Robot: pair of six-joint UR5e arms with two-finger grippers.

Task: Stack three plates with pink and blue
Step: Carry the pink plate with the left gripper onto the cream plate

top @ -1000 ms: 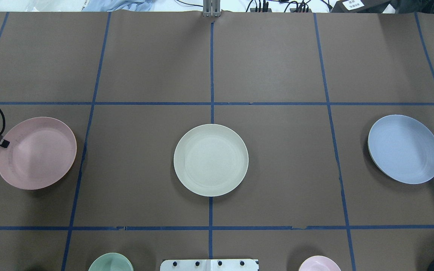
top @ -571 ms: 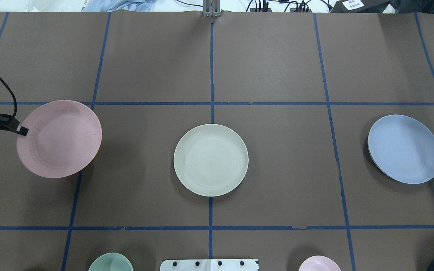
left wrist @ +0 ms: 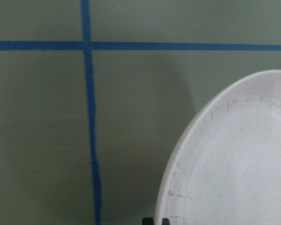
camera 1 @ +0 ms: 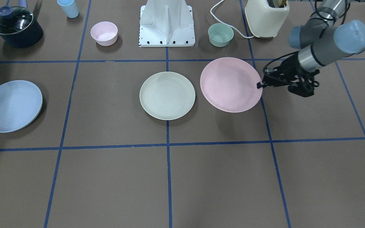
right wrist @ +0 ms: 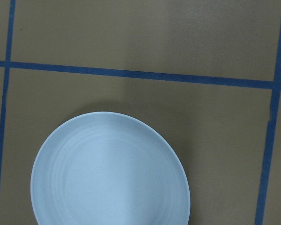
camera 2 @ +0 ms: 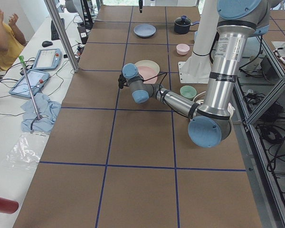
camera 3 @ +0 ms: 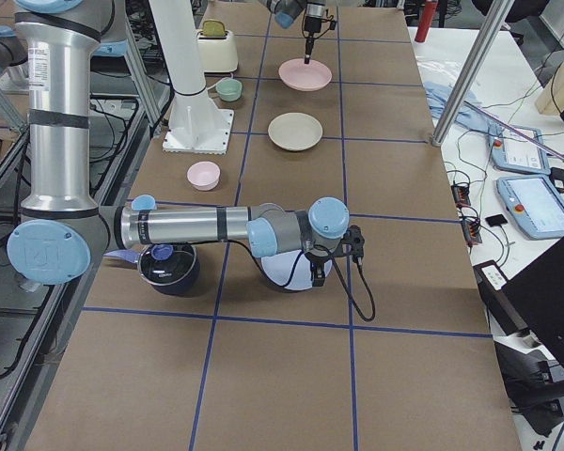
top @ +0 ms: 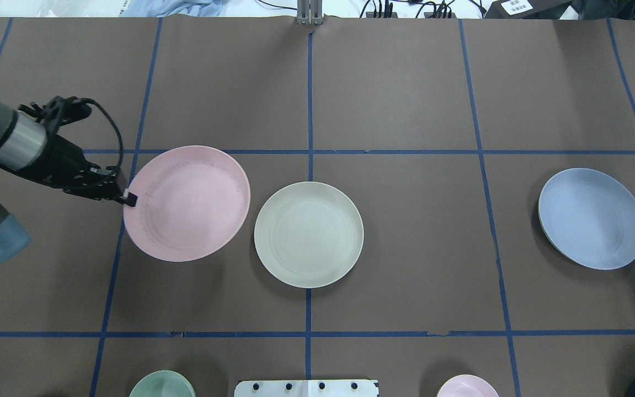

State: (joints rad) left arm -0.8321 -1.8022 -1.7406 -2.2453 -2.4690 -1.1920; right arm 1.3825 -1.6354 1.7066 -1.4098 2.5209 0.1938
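Observation:
The pale pink plate (top: 190,204) hangs tilted above the table, just left of the cream-white plate (top: 308,234), which lies flat at the centre. My left gripper (top: 129,198) is shut on the pink plate's left rim; it also shows in the front view (camera 1: 259,85) and the plate in the left wrist view (left wrist: 239,164). The light blue plate (top: 591,218) lies at the right. It shows in the lower part of the right wrist view (right wrist: 110,173). My right gripper (camera 3: 318,274) hovers over the blue plate's near edge; it is open.
Along the robot's side of the table stand a green bowl (camera 1: 220,34), a small pink bowl (camera 1: 104,33), a dark lidded pot (camera 1: 16,27), a light blue cup (camera 1: 68,8), a cream toaster (camera 1: 266,17) and the white robot base (camera 1: 167,23).
My left gripper has carried the pink plate rightward, from the table's left edge to just beside the cream-white plate. The cream-white and blue plates have not moved.

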